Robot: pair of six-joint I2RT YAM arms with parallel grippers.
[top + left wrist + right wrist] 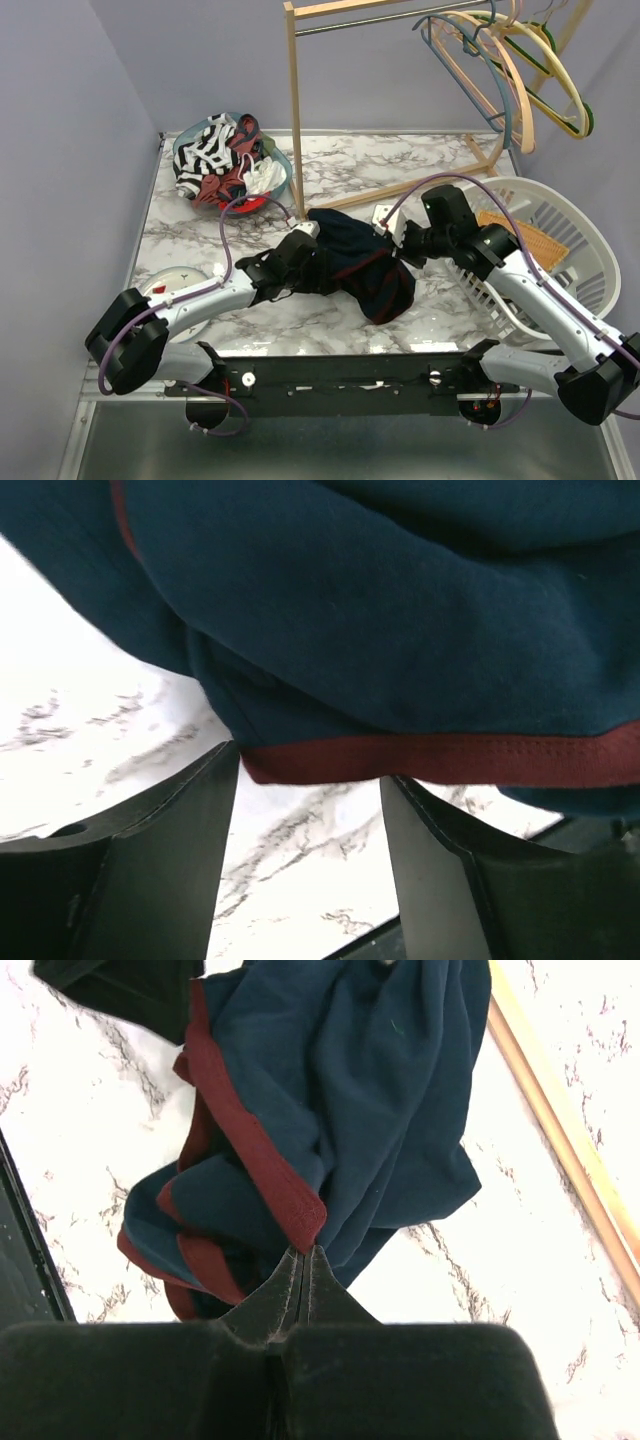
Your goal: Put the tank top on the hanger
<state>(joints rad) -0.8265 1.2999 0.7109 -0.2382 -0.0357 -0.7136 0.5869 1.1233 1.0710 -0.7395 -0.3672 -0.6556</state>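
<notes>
Tank top (pixel 380 1090) in R claw (pixel 305 1252)

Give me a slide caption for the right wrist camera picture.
Right hand shut on the maroon trim of the navy tank top, bunched over the marble table.

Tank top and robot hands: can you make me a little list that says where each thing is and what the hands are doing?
tank top: bunched up between the two grippers
right gripper: shut, pinching the tank top's red trim
left gripper: open, with the red hem at its fingertips, not clamped
hanger: hanging on the wooden rack with other hangers
tank top on the hanger: not yet
</notes>
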